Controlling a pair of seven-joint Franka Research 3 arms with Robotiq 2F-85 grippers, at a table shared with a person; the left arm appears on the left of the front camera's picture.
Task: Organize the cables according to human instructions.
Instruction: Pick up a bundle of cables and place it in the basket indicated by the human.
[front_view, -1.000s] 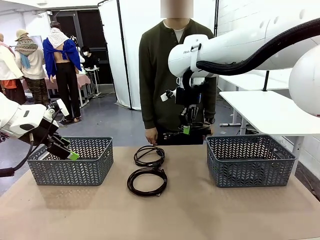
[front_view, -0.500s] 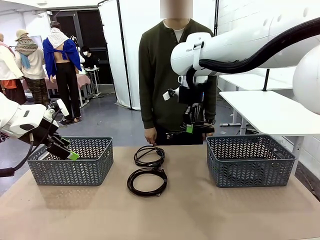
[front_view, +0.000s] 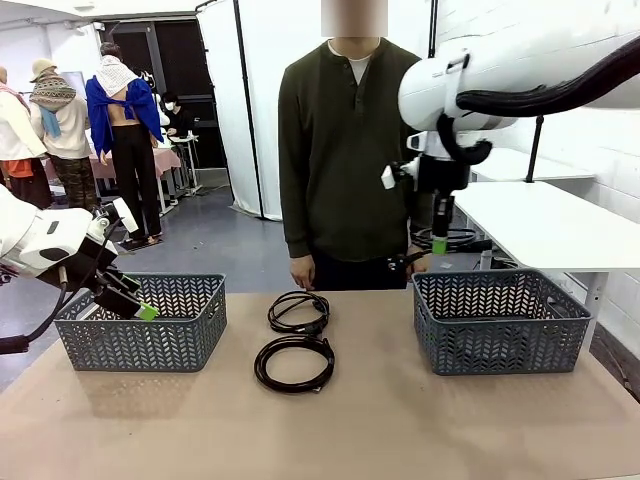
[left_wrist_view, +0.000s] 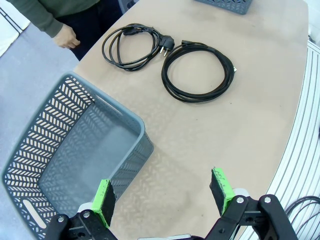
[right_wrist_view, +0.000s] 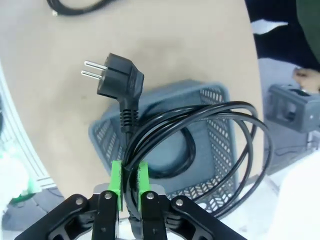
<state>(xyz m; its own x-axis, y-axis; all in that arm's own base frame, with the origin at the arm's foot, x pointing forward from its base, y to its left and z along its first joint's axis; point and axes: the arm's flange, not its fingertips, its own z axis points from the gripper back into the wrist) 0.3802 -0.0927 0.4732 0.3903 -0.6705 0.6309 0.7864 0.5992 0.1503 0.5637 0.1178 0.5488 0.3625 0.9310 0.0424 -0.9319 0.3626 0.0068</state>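
One thin black coiled cable (right_wrist_view: 128, 119) sits clamped between right gripper (right_wrist_view: 129, 176) fingers — black plug (right_wrist_view: 116, 75) beyond fingertips; left gripper (left_wrist_view: 162, 192) fingers released.

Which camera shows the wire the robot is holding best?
The right wrist view: the held cable is close up, plug pins and loops clear, pinched by the right gripper. The front view shows it as a thin loop above the right basket. The left wrist view looks at a different coil on the table.

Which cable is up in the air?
The coiled cable pinched in the right gripper, hanging above the right basket. The far cable and near cable lie flat on the table.
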